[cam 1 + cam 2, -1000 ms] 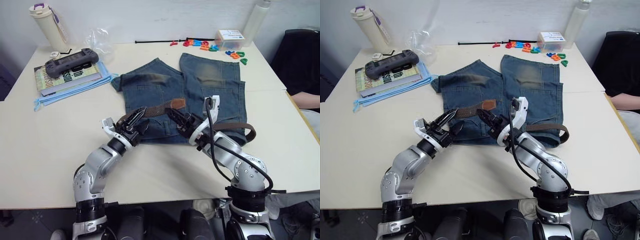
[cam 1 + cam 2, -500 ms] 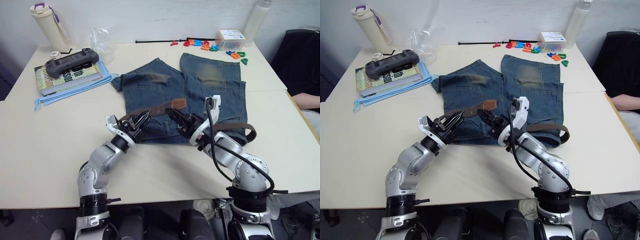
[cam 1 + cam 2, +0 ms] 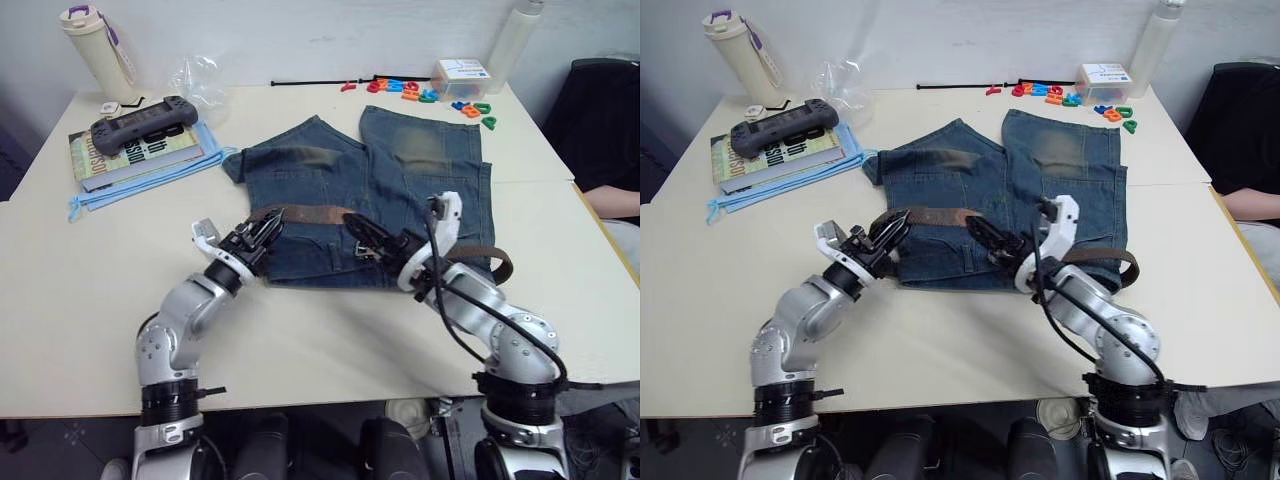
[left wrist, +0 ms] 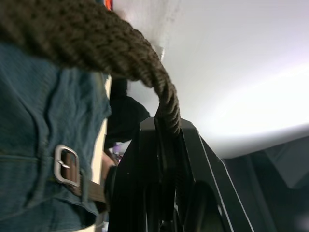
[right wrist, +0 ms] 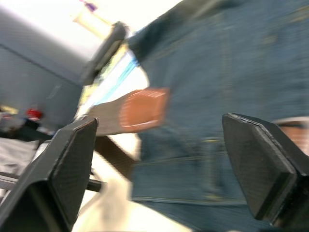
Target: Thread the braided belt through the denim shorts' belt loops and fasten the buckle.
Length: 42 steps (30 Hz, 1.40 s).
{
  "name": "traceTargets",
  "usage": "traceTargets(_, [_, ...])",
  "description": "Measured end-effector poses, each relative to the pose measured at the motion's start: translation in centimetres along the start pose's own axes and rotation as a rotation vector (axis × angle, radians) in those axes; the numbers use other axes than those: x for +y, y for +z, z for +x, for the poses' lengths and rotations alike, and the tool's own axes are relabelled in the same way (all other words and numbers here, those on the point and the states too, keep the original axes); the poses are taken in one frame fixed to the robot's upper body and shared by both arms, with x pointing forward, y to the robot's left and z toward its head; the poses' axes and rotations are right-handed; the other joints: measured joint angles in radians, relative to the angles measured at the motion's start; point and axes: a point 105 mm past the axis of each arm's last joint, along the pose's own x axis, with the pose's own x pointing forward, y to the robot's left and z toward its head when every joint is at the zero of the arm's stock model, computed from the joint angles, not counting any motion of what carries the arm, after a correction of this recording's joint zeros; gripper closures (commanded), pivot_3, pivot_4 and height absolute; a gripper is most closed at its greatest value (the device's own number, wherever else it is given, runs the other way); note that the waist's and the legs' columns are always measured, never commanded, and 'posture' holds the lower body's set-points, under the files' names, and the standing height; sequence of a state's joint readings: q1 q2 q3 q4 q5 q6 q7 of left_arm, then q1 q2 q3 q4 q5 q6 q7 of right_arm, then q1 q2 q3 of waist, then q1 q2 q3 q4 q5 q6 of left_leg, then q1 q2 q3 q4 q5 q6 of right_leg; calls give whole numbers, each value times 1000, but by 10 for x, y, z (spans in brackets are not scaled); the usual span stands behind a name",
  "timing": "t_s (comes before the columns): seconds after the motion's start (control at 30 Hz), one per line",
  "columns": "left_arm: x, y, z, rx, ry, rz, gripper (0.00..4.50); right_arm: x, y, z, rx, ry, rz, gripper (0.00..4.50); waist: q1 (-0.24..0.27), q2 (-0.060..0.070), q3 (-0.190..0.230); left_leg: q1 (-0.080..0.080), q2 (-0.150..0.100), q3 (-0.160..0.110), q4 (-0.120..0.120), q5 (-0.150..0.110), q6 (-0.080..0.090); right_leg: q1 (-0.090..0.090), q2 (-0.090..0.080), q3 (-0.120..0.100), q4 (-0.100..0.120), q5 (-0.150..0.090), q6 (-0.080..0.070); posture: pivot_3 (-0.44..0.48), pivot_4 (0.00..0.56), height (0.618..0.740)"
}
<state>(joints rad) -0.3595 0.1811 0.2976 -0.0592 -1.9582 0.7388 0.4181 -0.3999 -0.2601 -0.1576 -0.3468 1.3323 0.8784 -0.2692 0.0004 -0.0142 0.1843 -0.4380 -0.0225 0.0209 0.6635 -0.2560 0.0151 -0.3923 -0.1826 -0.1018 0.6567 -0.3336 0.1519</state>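
Note:
The denim shorts (image 3: 420, 180) lie flat in the middle of the table, waistband toward me. The braided belt (image 3: 300, 213) stretches across the waistband, and its other stretch curls off the shorts' right side (image 3: 495, 262). My left gripper (image 3: 262, 232) is shut on the belt's left end; the left wrist view shows the woven strap (image 4: 166, 104) pinched between the fingers and the silver buckle (image 4: 65, 164) beyond. My right gripper (image 3: 362, 238) stands open just right of the belt's tan tip (image 5: 142, 108), holding nothing. I cannot make out the belt loops.
At the back left are a book with a game controller (image 3: 140, 125), a blue folder (image 3: 150, 175), a bottle (image 3: 95, 45) and a plastic bag (image 3: 195, 80). Coloured letters (image 3: 420, 92), a white box (image 3: 460, 72) and a black rod (image 3: 310, 82) lie at the back. A person's arm (image 3: 612, 200) shows at the right edge.
My left gripper has shut on the belt and drawn it leftward, so the strap is now held up above the waistband. The right gripper has opened, let go of the belt and shifted right.

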Motion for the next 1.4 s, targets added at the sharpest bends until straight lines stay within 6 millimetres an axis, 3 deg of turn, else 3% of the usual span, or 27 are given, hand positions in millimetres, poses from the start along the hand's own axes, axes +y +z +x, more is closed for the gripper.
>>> traceTargets(0.1, [2, 1, -2, 14, 24, 25, 4500, -6, 3, -7, 25, -16, -104, 39, 1, 0, 0, 0, 0, 0, 0, 0, 0, 0, 0, 0, 0, 0, 0, 0, 150, 684])
traceTargets(0.3, [15, 4, -7, 27, 91, 38, 4500, 2, -1, -23, 138, 58, -567, 39, 1, -1, 1, 0, 0, 1, 0, -1, 0, 0, 0, 0, -2, 0, 0, 0, 150, 684])
traceTargets(0.43, [21, 8, -10, 22, 127, 68, 4500, -1, -1, -28, 179, 79, -691, 39, 6, -3, 2, 0, 0, 0, 0, -1, 0, 1, 0, 0, -3, 0, 0, 0, 150, 684])
traceTargets(0.8, [41, 13, -21, 27, 224, 144, 4500, -7, -6, -28, 193, 79, -743, 39, 26, -4, 2, 0, 0, 0, 0, -1, -1, 2, 0, -1, -10, 1, 1, 0, 150, 684])
traceTargets(1.2, [52, -4, -6, 153, 286, 306, 4500, 2, -2, -30, 159, 89, -741, 39, 26, -5, 3, 1, 0, -1, 0, -2, -1, 4, 0, -2, -11, 1, 2, 0, 150, 684])
traceTargets(1.4, [47, 3, -3, 141, 291, 347, 4500, 5, -5, -30, 159, 95, -734, 39, 24, -5, 3, 1, 0, -1, 0, -2, -1, 4, 0, -2, -11, 1, 2, 0, 150, 684])
